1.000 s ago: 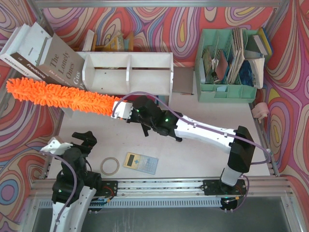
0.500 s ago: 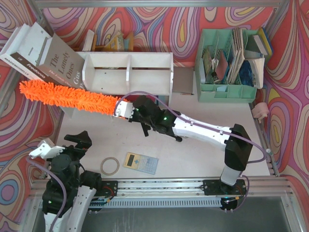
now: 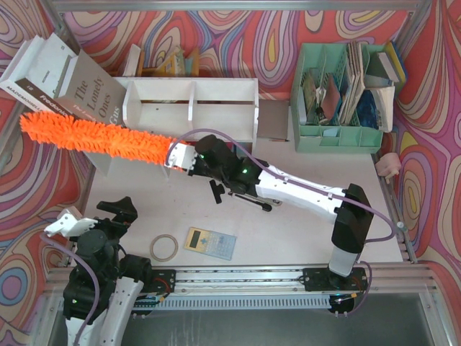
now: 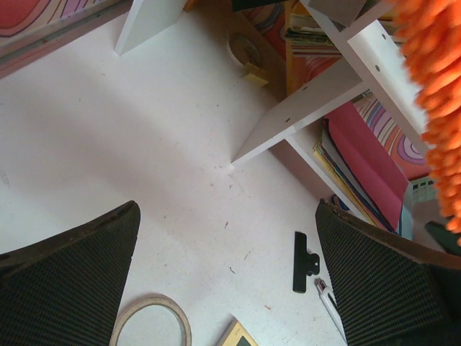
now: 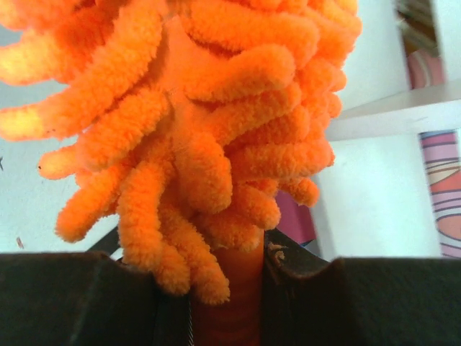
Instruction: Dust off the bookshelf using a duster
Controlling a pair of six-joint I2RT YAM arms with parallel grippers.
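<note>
The white bookshelf (image 3: 191, 108) stands at the back middle of the table, books leaning on its left end. My right gripper (image 3: 175, 156) is shut on the handle of the orange duster (image 3: 97, 137), which reaches out to the left in front of the shelf's lower left part. In the right wrist view the fluffy duster (image 5: 202, 122) fills the frame above the clamped handle (image 5: 229, 295). My left gripper (image 3: 90, 216) is open and empty at the near left, above the table (image 4: 144, 180). The shelf boards (image 4: 317, 94) and the duster's edge (image 4: 439, 108) show in the left wrist view.
A tape ring (image 3: 163, 247), a calculator (image 3: 209, 243) and a black clip (image 3: 215, 192) lie on the near table. A mint-green file organizer (image 3: 338, 94) stands at the back right. Large books (image 3: 65, 90) lean at the back left.
The duster's tip has swung to and fro along the shelf's left front and now sits slightly higher than half a second ago. My left arm drew back toward the near left a second ago.
</note>
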